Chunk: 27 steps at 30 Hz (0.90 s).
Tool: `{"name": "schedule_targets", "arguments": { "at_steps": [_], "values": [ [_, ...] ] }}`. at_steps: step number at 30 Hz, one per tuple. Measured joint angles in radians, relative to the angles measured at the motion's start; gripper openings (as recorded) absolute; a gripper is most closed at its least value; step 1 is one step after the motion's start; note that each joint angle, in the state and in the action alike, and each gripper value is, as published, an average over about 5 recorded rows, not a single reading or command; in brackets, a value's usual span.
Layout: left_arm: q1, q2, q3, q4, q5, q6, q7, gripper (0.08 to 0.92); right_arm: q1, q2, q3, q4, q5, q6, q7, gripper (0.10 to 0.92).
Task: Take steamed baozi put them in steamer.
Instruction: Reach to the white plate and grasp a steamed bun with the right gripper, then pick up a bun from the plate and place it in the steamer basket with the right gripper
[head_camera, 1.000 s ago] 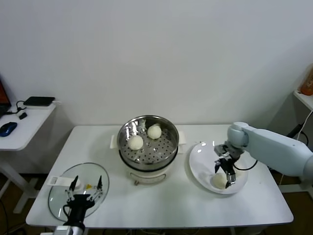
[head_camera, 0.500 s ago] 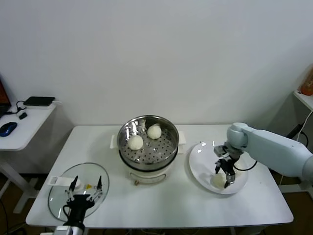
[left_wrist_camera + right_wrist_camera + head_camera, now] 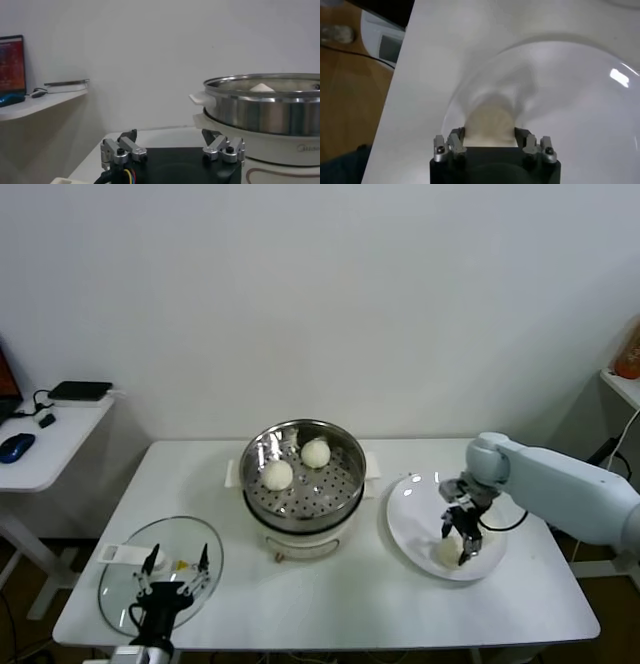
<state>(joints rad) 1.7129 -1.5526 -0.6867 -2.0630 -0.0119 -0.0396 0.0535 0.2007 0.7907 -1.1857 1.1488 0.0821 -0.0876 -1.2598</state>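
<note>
The steel steamer [image 3: 300,425] stands at the table's middle on its white pot base and holds two baozi [image 3: 277,474] [image 3: 316,452]. A third baozi [image 3: 445,552] lies on the white plate [image 3: 410,514] at the right. My right gripper [image 3: 457,548] is down on the plate. In the right wrist view its fingers [image 3: 456,141] press both sides of that baozi [image 3: 490,122], which rests on the plate [image 3: 570,100]. My left gripper [image 3: 175,569] is parked open over the glass lid; it also shows in the left wrist view [image 3: 170,137]. A fourth baozi is partly in view on the plate, behind my right gripper.
A round glass lid [image 3: 120,584] lies at the front left of the table. The left wrist view shows the steamer wall [image 3: 260,115] close by. A side desk [image 3: 45,449] with a mouse and a cable stands to the left.
My right gripper has closed in around a baozi on the plate. The left arm and the steamer have not moved.
</note>
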Motion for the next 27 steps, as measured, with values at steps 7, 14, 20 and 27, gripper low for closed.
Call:
{"name": "schedule_targets", "arguments": {
  "at_steps": [7,14,20,27],
  "values": [
    [-0.002,0.0,0.002,-0.001,0.0,-0.001,0.0,0.823,0.088,-0.01,-0.035,0.039,0.036,0.022,-0.022,0.662],
    [-0.001,0.0,0.003,-0.007,0.0,0.0,0.0,0.823,0.246,0.003,-0.094,0.099,0.088,0.072,-0.052,0.662],
    [0.001,0.002,0.004,-0.015,0.003,0.003,0.003,0.823,0.399,0.041,-0.121,0.14,0.101,0.151,-0.078,0.662],
    [0.0,0.003,0.006,-0.025,0.008,0.008,0.004,0.823,0.525,0.117,-0.118,0.172,0.104,0.232,-0.095,0.662]
  ]
}}
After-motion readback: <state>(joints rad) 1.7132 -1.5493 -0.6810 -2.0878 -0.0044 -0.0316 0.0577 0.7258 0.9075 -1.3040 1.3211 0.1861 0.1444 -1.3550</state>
